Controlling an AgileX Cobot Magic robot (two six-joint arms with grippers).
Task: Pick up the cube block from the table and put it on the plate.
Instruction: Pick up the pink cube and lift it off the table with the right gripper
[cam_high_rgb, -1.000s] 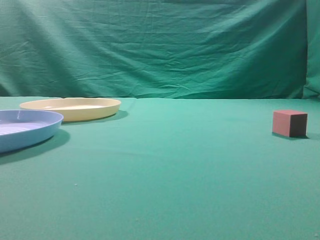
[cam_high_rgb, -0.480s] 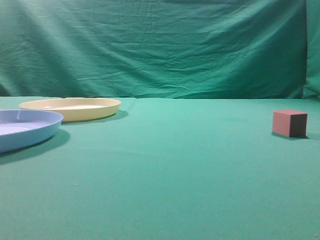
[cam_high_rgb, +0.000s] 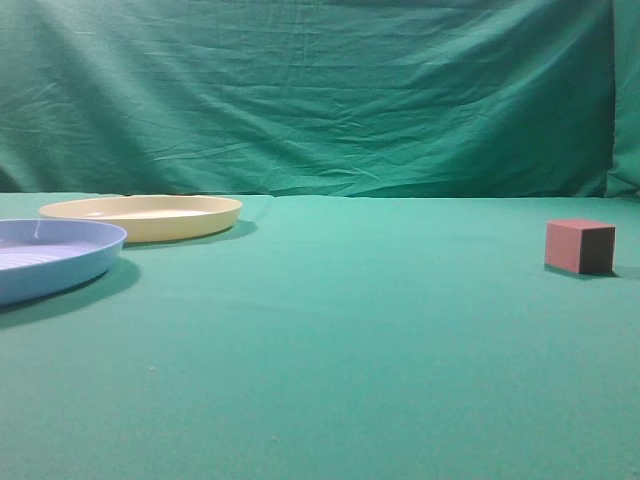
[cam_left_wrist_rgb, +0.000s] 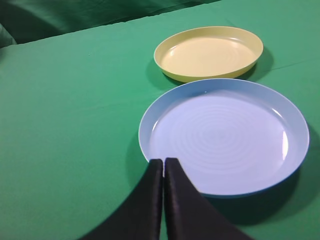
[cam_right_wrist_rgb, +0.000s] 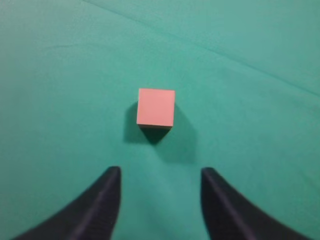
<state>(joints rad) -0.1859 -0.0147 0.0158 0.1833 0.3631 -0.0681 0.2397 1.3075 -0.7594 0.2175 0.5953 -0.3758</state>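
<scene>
The right gripper (cam_right_wrist_rgb: 160, 175) is seen in its wrist view with both dark fingers (cam_right_wrist_rgb: 102, 202) spread apart and nothing between them; it is held above the table (cam_right_wrist_rgb: 260, 125), and the cube block (cam_right_wrist_rgb: 156, 107) lies just ahead of the gap, untouched, its shadow falling toward the fingers. The left gripper (cam_left_wrist_rgb: 163, 162) is seen with its two fingers pressed together, tip to tip, with nothing gripped; the tips appear over the near rim of the light blue ridged plate (cam_left_wrist_rgb: 280, 120), though whether they touch that rim cannot be judged from this angle.

In the exterior view neither gripper is shown. The cube block (cam_high_rgb: 579, 246) rests alone on the green cloth close to the right edge. Toward the left edge sits the light blue plate (cam_high_rgb: 60, 255), partly cut off by the frame, and just behind it, nearer the back edge, the pale yellow plate (cam_high_rgb: 140, 216). Both plates are seen empty in the left wrist view, the yellow plate (cam_left_wrist_rgb: 210, 52) lying just beyond the blue one, the two rims meeting in that view.
</scene>
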